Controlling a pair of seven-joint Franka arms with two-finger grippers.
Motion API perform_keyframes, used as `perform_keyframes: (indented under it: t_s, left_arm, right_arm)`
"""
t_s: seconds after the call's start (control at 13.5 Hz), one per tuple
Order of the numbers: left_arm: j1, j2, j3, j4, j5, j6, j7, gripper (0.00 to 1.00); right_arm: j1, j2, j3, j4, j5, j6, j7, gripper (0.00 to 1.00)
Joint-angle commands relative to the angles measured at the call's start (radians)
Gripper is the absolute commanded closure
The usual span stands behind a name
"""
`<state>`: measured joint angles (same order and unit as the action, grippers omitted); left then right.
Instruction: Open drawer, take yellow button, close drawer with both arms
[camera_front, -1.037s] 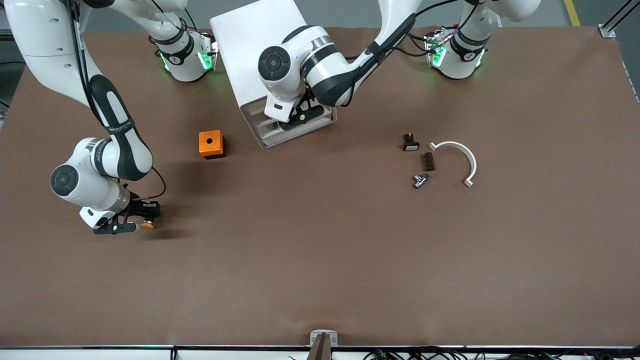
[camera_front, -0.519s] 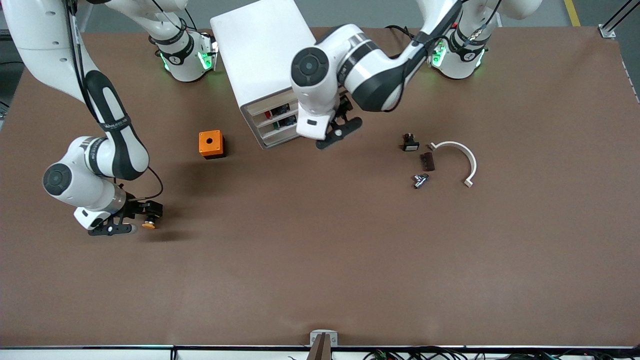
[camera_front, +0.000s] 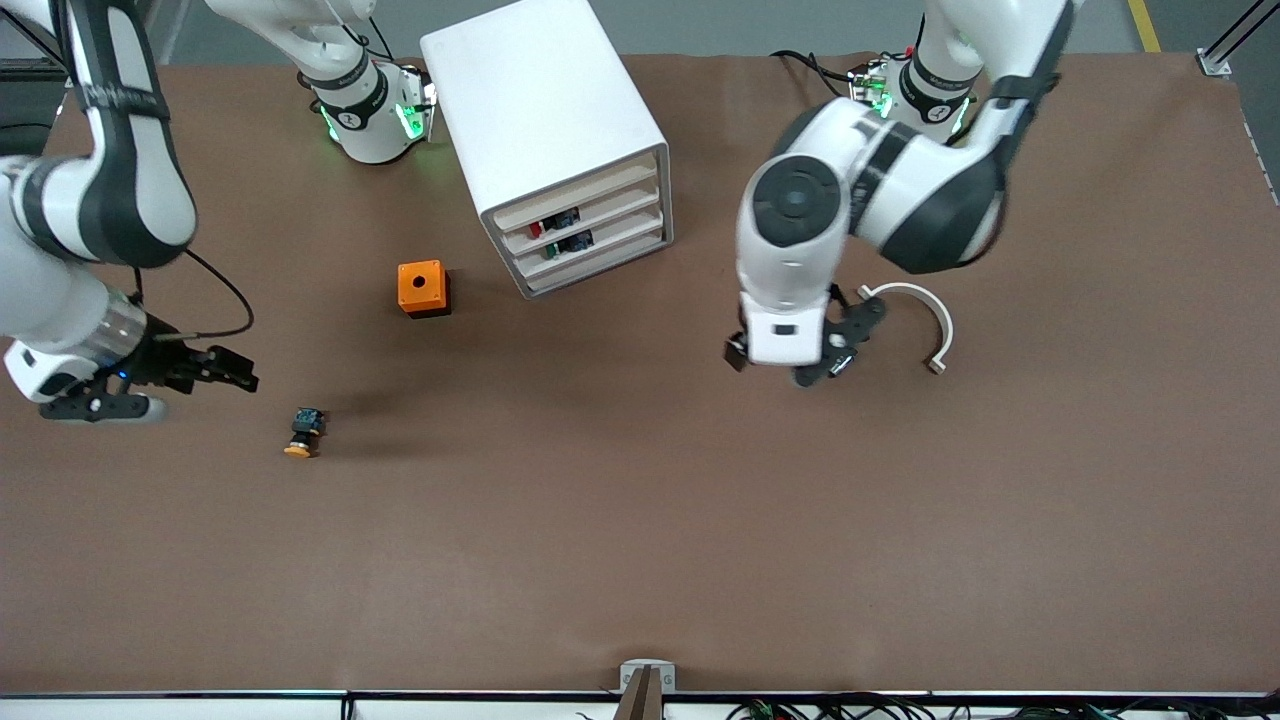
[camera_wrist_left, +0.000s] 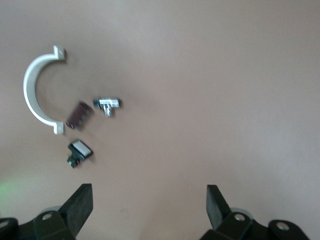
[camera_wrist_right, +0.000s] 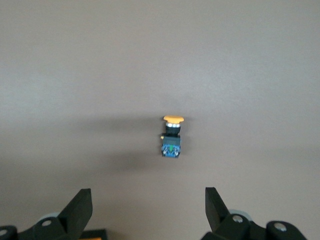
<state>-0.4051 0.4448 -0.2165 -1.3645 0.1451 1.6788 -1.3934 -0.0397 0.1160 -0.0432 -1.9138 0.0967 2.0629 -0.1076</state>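
Note:
The white cabinet (camera_front: 545, 110) stands near the robots' bases, and its top drawer (camera_front: 585, 198) sits flush with the three drawers below it. The button (camera_front: 303, 432) lies alone on the brown table, nearer the front camera than the orange cube (camera_front: 422, 288). It also shows in the right wrist view (camera_wrist_right: 171, 137), orange cap and blue-black body, beside no other thing. My right gripper (camera_front: 195, 390) (camera_wrist_right: 147, 205) is open and empty, apart from the button, toward the right arm's end. My left gripper (camera_front: 812, 362) (camera_wrist_left: 149, 202) is open and empty over the small parts.
A white arc piece (camera_front: 935, 315) (camera_wrist_left: 32, 90), a brown part (camera_wrist_left: 79, 115), a metal part (camera_wrist_left: 107, 103) and a small black part with a white face (camera_wrist_left: 80, 151) lie together toward the left arm's end. The left arm hides most of them in the front view.
The left arm swung from the cabinet's front to above the small parts, and the top drawer now stands shut. The right gripper let go of the button and drew away from it.

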Motion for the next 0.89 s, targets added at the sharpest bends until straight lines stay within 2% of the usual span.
perform_keyframes:
  t_s: [0.0, 0.22, 0.52, 0.59, 0.81]
  left_arm:
    - [0.083, -0.061, -0.011, -0.025, 0.019, -0.004, 0.028, 0.0]
    - [0.192, -0.095, -0.009, -0.021, 0.018, -0.004, 0.186, 0.0]
    - [0.304, -0.121, -0.011, -0.002, 0.016, -0.004, 0.358, 0.0]
    - [0.328, -0.127, -0.011, -0.002, 0.016, -0.004, 0.4, 0.0]
    - [0.411, -0.159, -0.011, -0.001, 0.014, -0.004, 0.618, 0.0]
  right_arm:
    - [-0.019, -0.067, 0.011, 0.079, -0.005, -0.148, 0.023, 0.0]
    - [-0.02, -0.075, 0.009, 0.243, -0.011, -0.314, 0.025, 0.0]
    - [-0.017, -0.073, 0.016, 0.393, -0.011, -0.395, 0.239, 0.0]
    - [-0.016, -0.072, 0.016, 0.424, -0.011, -0.45, 0.265, 0.0]
    - [-0.009, -0.068, 0.02, 0.44, -0.038, -0.466, 0.25, 0.0]
